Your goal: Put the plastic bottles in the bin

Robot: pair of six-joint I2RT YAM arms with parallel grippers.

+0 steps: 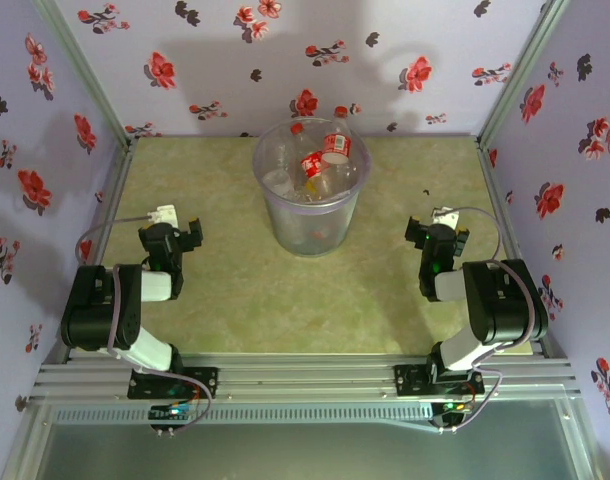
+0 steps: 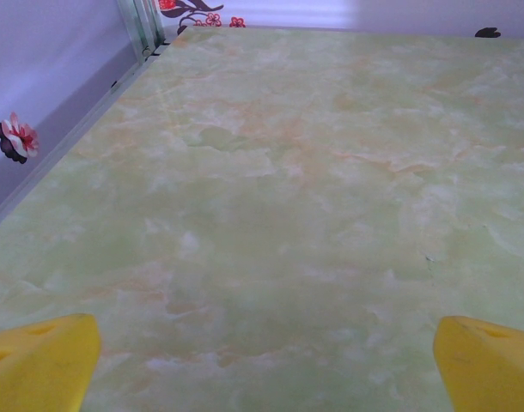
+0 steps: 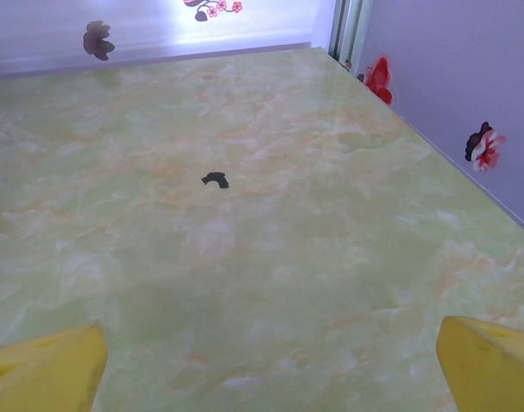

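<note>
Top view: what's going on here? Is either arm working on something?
Nothing is being handled right now. The bottles in sight all lie inside the bin, which stands upright toward the far side of the table. The arms sit low near their bases, one on each side of the bin and apart from it. The left claw and right claw are wide open and empty. A small dark scrap lies ahead of the right claw. The job looks done.
</note>
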